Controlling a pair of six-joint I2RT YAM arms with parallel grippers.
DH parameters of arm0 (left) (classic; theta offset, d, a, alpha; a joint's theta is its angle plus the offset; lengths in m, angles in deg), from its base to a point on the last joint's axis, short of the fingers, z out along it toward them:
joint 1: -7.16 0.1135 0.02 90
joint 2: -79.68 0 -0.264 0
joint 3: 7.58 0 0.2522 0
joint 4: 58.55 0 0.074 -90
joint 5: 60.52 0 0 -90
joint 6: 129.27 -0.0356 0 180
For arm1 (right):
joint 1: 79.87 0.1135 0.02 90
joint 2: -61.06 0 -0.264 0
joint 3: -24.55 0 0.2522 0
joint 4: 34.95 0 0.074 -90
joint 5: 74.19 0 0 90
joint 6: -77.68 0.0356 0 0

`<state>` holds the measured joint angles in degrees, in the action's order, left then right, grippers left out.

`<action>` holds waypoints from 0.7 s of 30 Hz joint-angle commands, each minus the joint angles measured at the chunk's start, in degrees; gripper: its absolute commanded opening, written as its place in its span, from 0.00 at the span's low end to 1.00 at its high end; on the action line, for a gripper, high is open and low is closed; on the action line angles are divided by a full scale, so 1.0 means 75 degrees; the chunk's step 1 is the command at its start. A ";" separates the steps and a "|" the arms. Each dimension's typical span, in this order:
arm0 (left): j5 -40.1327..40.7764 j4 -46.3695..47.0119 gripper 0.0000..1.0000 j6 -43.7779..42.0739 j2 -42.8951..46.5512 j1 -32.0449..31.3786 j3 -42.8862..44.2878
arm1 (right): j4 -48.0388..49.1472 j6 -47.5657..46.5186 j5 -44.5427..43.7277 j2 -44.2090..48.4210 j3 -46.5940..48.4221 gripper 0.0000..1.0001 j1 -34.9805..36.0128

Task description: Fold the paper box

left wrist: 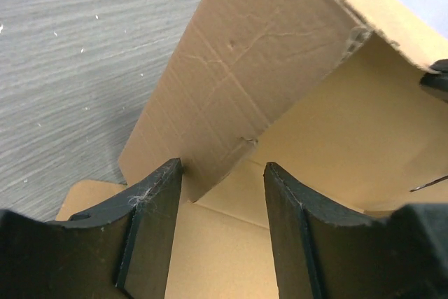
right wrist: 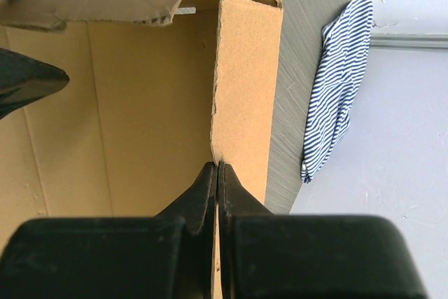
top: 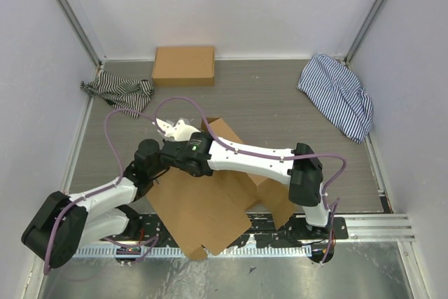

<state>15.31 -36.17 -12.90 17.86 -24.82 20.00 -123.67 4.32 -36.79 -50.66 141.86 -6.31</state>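
The paper box [top: 203, 208] lies half-formed on the bench [top: 266, 103], directly beneath both hands, and each hand's grip seems chosen for one panel.

The right hand [right wrist: 218, 166] is pinched fully shut on the thin top edge of an upright side wall [right wrist: 241, 82]. The cardboard runs straight out from between its fingertips, with the box floor to that hand's left and bare bench to its right. This hold looks meant to keep the wall standing square, so the crease at its foot does not spring flat while other panels are worked.

The left hand [left wrist: 222, 169] is well open and grips nothing. Its two fingers [left wrist: 157, 222] stand either side of the lower corner of a large flap [left wrist: 238, 68], which leans up and away ahead of it. One finger lies close against the flap's edge. Whether it actually touches cannot be told. Straddling the corner this way probably lets the hand either close on the flap or nudge it over toward the wall the other hand is steadying.

A tip of the left hand shows at the far left of the right wrist view, so the two work close together.

A second box [top: 183, 66] sits well beyond both hands, apart from the work.
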 commanded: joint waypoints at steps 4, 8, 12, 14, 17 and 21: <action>0.0561 -0.0411 0.57 -0.0302 -0.0552 -0.0243 0.0376 | 0.0335 0.0321 0.0831 -0.0042 0.0362 0.04 0.0188; 0.0743 -0.0263 0.55 -0.0180 -0.0780 -0.0371 0.0455 | 0.0218 0.0455 0.0655 0.0037 0.0281 0.04 0.0185; 0.1201 -0.0422 0.39 -0.0160 -0.0746 -0.0555 0.0497 | 0.0135 0.0531 0.0507 0.0177 0.0271 0.04 0.0187; 0.1436 -0.0502 0.27 -0.0137 -0.0640 -0.0620 0.0461 | 0.0105 0.0553 0.0487 0.0227 0.0310 0.04 0.0182; 0.1638 -0.0522 0.12 -0.0140 -0.0402 -0.0710 0.0345 | 0.0092 0.0552 0.0514 0.0299 0.0372 0.04 0.0176; 0.1750 -0.0635 0.05 -0.0126 -0.0180 -0.0887 0.0290 | 0.0098 0.0547 0.0544 0.0365 0.0457 0.04 0.0171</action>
<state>26.98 -41.81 -14.08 14.01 -29.85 22.25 -124.63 5.63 -35.32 -50.55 143.04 -5.26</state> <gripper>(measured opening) 0.074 0.046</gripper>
